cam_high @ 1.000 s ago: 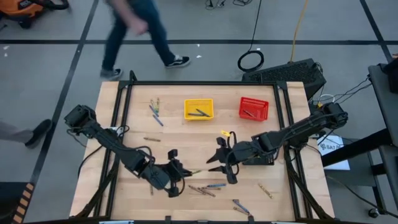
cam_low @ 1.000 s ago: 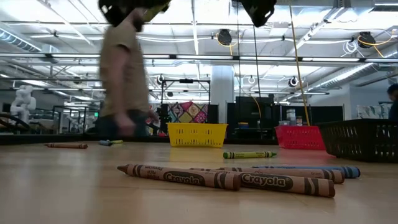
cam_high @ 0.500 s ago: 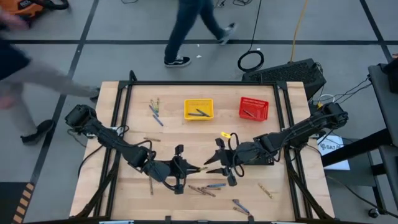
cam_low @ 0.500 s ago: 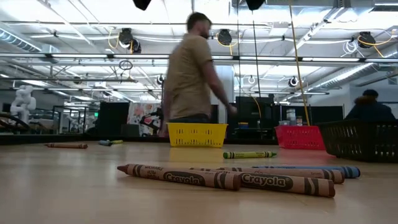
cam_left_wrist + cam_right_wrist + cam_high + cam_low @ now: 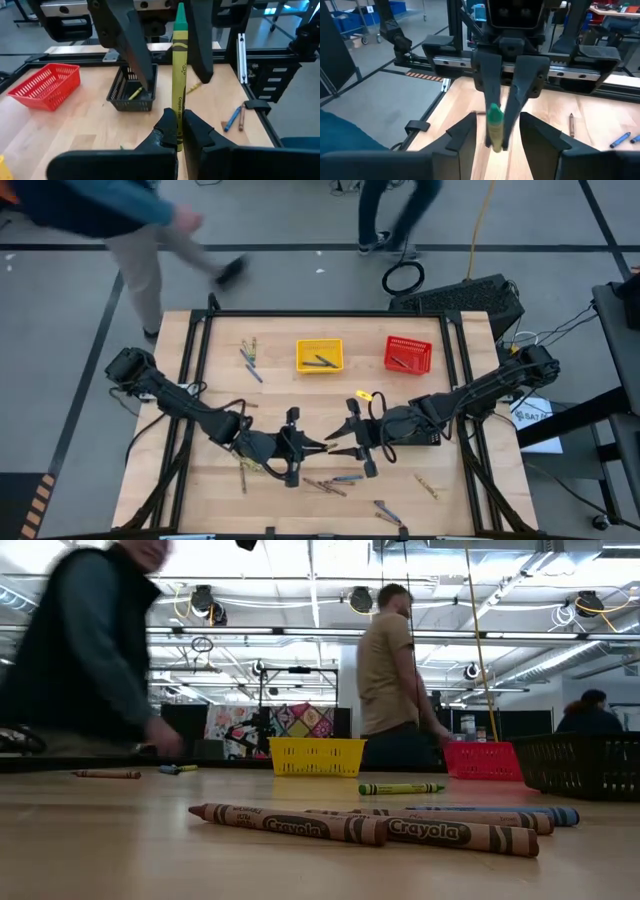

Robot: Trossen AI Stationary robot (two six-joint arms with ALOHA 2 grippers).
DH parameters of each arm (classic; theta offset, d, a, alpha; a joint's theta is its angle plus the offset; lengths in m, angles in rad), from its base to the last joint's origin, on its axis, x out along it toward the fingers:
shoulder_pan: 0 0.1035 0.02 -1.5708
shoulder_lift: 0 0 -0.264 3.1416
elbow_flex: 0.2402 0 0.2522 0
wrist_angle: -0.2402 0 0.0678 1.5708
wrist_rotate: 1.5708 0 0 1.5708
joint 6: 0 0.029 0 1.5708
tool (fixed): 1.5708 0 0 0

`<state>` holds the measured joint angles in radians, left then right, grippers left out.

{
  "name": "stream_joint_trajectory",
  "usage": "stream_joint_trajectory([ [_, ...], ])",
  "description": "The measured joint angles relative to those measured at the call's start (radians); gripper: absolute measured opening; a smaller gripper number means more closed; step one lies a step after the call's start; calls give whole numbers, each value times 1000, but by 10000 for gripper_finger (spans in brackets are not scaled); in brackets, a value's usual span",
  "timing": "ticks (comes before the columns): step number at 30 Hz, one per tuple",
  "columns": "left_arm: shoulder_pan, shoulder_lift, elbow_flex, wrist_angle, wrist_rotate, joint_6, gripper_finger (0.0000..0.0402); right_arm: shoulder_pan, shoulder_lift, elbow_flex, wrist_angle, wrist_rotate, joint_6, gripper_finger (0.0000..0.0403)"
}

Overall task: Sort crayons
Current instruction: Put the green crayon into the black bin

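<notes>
A pale wooden table (image 5: 300,395), smooth and bounded by a black metal frame, is seen from above with two dark jointed arms reaching toward its middle. At the far left of the tabletop a few thin crayons (image 5: 249,357) are scattered, and one brown stick (image 5: 244,404) lies alone nearer the left arm. The left gripper (image 5: 312,449) is clamped shut on a green crayon (image 5: 179,75), a paper-wrapped cylinder with a pointed wax tip, held lengthwise and pointed toward the other arm. Just beside that tip the right gripper (image 5: 342,449) is held with its fingers partly open, one on either side of the green crayon's tip in the right wrist view, nothing gripped. Beneath the two grippers a loose cluster of brown and blue crayons (image 5: 330,483) is laid on the wood. Behind, a yellow basket (image 5: 319,356) of plastic mesh is stood with crayons inside, then a red basket (image 5: 408,355) of the same mesh. A black basket (image 5: 133,91) is partly hidden under the right arm. More crayons (image 5: 427,486) are strewn near the front right.
</notes>
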<state>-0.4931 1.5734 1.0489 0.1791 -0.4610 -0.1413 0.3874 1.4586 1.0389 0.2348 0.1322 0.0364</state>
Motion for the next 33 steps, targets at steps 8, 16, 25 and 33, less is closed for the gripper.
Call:
stream_joint_trajectory([
  [8, 3, 0, 0, 0, 1, 14, 1, 0, 0, 0, 1, 1, 0, 66],
  [16, 3, 0, 0, 11, 7, 24, 1, 0, 0, 0, 4, 0, 0, 11],
  [25, 5, 0, 0, 8, 7, 54, 32, 0, 0, 0, 1, 0, 30, 4],
  [33, 10, 0, 0, -13, 5, 62, 89, 0, 1, 0, -13, 28, 31, 2],
])
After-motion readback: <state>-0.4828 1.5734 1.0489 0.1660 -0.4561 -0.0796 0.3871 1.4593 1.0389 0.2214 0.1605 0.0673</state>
